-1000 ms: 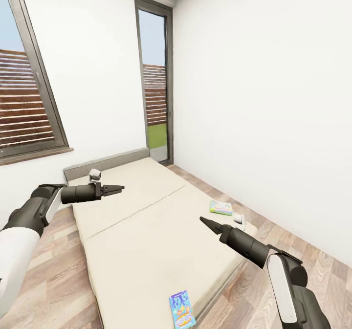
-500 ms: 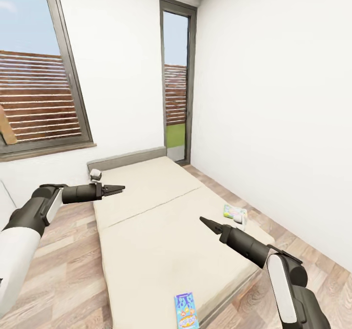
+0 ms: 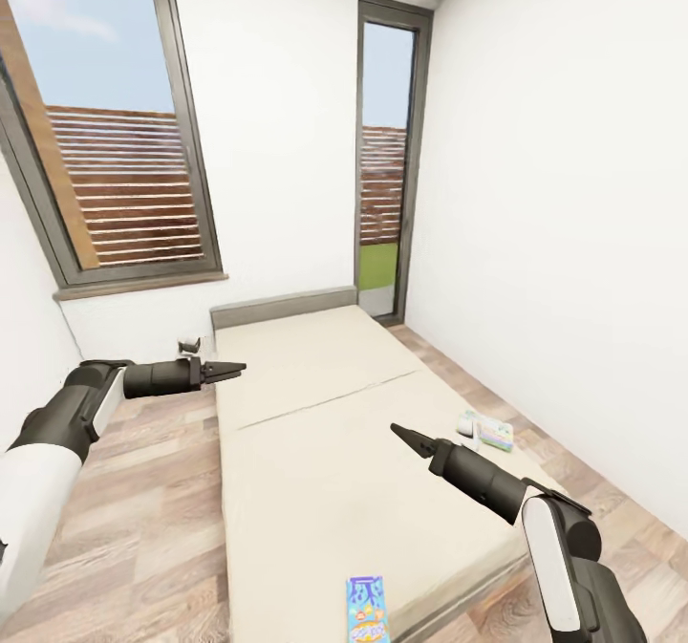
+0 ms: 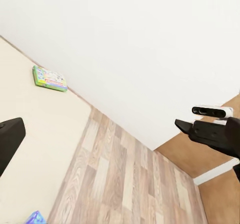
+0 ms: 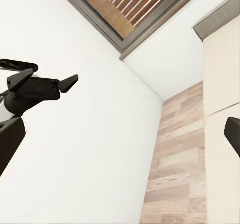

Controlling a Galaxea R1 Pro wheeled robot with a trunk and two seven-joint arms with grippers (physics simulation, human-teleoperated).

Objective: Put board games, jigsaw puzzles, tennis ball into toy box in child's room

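While both arms hover above the plain beige bed (image 3: 315, 452), its smooth mattress carries two thin printed board games: a blue-purple board game (image 3: 368, 610) at the near edge, a green-edged board game (image 4: 49, 78) by the far side. Left gripper (image 3: 227, 371) and right gripper (image 3: 401, 436) both look wide open, holding nothing.
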